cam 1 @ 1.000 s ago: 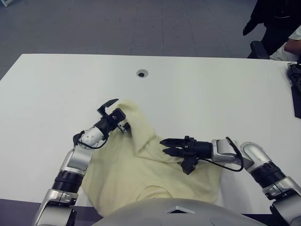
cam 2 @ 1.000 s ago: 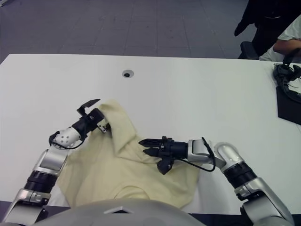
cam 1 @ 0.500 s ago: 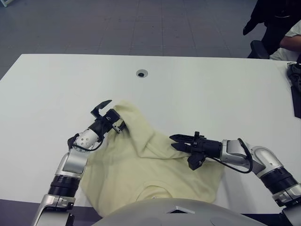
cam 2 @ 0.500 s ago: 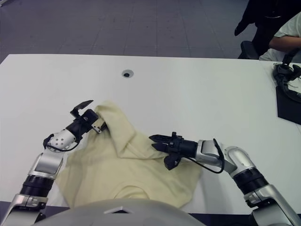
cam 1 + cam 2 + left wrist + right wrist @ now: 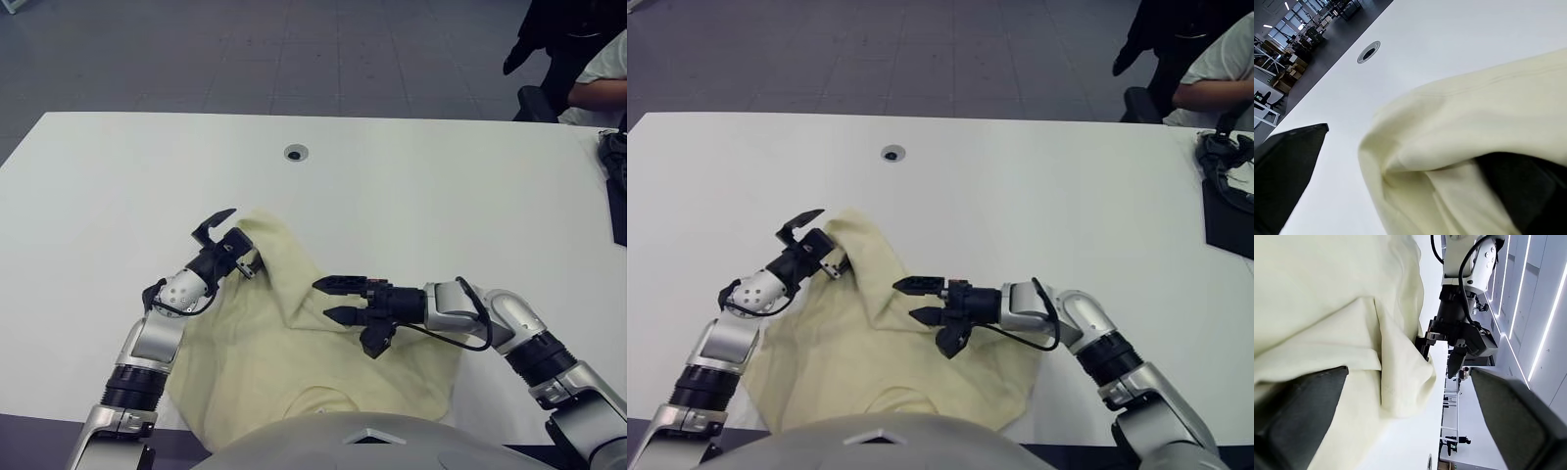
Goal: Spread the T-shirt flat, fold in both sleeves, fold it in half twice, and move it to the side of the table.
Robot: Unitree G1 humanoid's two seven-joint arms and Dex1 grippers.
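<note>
White table ran across the frame, grey floor behind it and a cable hole near its far middle. On the left, the left gripper sat at the far-left corner of the T-shirt, its fingers spread wide. One was raised clear above the cloth, and the other lay with a fold of pale yellow fabric draped over it, so nothing was pinched. The shirt lay bunched near the robot's edge of the table, with a raised ridge running through its middle. To the right, the right gripper hovered at that ridge, fingers well apart and nothing between them.

Spreading looked barely begun. To do it well, each gripper probably needed to close on a single layer at an edge, not on a doubled fold. The two should then have drawn apart low over the table, so that the ridge flattened rather than dragging the whole shirt sideways.
</note>
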